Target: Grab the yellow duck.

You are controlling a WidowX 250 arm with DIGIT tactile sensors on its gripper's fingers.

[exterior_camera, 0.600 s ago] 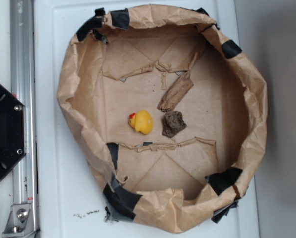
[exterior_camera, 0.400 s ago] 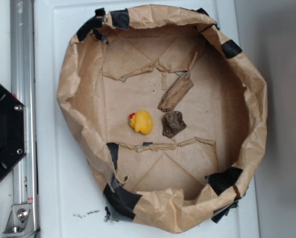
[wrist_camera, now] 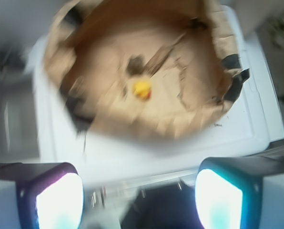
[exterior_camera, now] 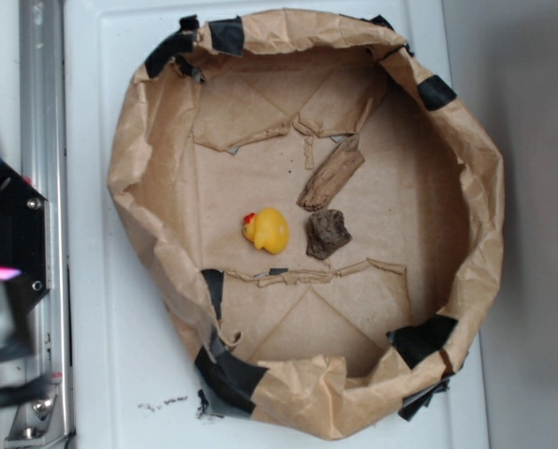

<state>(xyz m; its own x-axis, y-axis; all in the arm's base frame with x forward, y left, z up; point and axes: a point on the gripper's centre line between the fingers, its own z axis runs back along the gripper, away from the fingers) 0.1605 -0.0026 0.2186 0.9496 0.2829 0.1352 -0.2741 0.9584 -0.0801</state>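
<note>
The yellow duck was a small, glossy thing, bright as a lemon, with a rounded body and a red-orange beak that pointed toward the left of the scene in the exterior view. It sat on the floor of a crumpled brown paper basin, a little left of the middle, clear of the paper walls. From the wrist view it showed only as a smeared yellow spot with a touch of red, the whole picture being blurred.

There was one duck. Just to its right lay one dark brown rock-like lump, near it but not touching. Beyond the lump, farther up the basin, lay one tan bark-like strip, set at a slant. Patches of black tape were stuck here and there around the basin's rim. The basin stood on a white table, with a metal rail running down the left side.

The gripper hung well away from the duck, off the basin's edge, holding nothing. Its two fingers stood wide apart at the bottom of the wrist view, their pads glowing pale. In the exterior view only a dark, blurred arm part showed at the left edge.
</note>
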